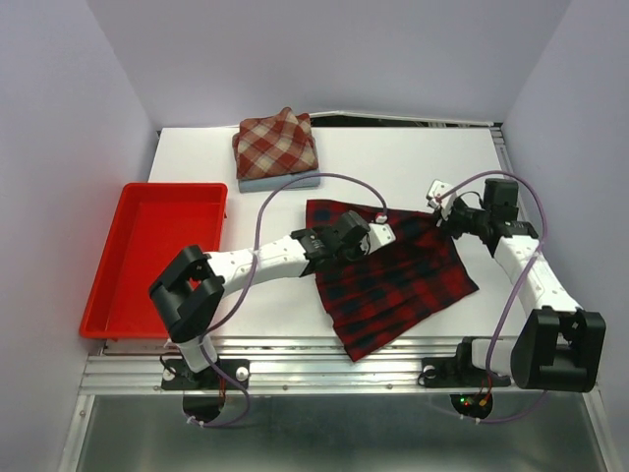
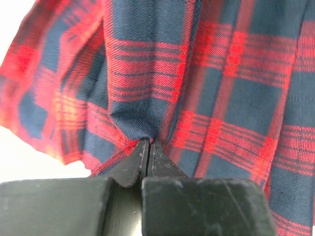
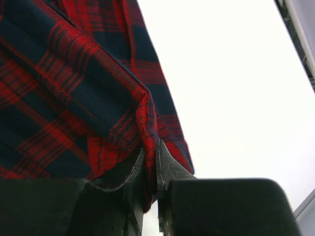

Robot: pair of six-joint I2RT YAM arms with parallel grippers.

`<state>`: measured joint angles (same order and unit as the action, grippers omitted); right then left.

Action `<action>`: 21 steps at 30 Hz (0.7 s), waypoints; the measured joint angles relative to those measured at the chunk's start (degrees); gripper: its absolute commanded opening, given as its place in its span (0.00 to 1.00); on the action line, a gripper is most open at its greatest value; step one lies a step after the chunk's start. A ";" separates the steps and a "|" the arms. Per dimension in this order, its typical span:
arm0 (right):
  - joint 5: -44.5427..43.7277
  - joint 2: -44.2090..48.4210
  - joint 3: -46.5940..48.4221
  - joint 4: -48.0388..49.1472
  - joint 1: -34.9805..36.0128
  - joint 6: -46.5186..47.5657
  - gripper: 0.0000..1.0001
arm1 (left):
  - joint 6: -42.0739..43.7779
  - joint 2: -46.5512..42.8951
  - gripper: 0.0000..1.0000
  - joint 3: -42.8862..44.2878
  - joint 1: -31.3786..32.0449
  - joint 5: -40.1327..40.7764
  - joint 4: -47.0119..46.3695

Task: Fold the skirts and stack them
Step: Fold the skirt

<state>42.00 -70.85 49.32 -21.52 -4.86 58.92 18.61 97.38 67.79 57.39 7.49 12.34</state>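
Note:
The red and navy plaid skirt point(image 1: 393, 275) lies spread on the white table in the middle right. My left gripper point(image 1: 378, 234) is shut on the cloth near its upper middle; in the left wrist view the jaws point(image 2: 149, 147) pinch a fold of plaid point(image 2: 221, 88). My right gripper point(image 1: 442, 208) is shut on the skirt's upper right corner; the right wrist view shows the hem point(image 3: 147, 128) clamped between the jaws. The brick-red and cream check skirt point(image 1: 275, 143) lies folded on top of the folded light blue skirt point(image 1: 280, 182) at the back.
A red plastic tray point(image 1: 211, 221) stands at the left of the table. The table's back edge has a dark gap point(image 1: 413, 121). The table's metal front rail point(image 1: 324, 364) runs along the near edge.

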 measured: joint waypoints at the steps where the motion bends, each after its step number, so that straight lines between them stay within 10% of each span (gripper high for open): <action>1: 0.11 0.35 0.00 0.63 0.00 -0.50 0.14 | -0.37 -0.66 0.00 0.00 -0.04 0.15 -0.31; 4: 0.59 0.63 0.15 2.64 0.00 -2.75 0.11 | -0.74 -3.15 0.05 -0.50 -0.39 -0.20 -1.11; 5: 0.76 0.35 0.55 2.67 -0.04 -3.54 0.11 | -0.66 -4.42 0.37 -1.25 -0.50 -0.59 -1.60; 8: 2.05 -0.63 2.67 2.78 -0.04 -5.07 0.11 | 0.33 -9.79 0.84 -3.74 -1.22 -2.60 -2.73; 14: 6.58 -0.94 4.68 3.82 -0.04 -6.01 0.11 | 1.05 -17.59 0.89 0.07 -9.44 -13.60 -6.03; 21: 8.90 -1.44 4.76 4.02 -0.04 -6.47 0.12 | 4.92 -4.09 0.90 19.26 -15.08 -30.03 -8.98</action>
<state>50.89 -72.29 54.08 -17.50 -4.91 52.45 23.53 93.30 87.05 42.30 -22.55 3.36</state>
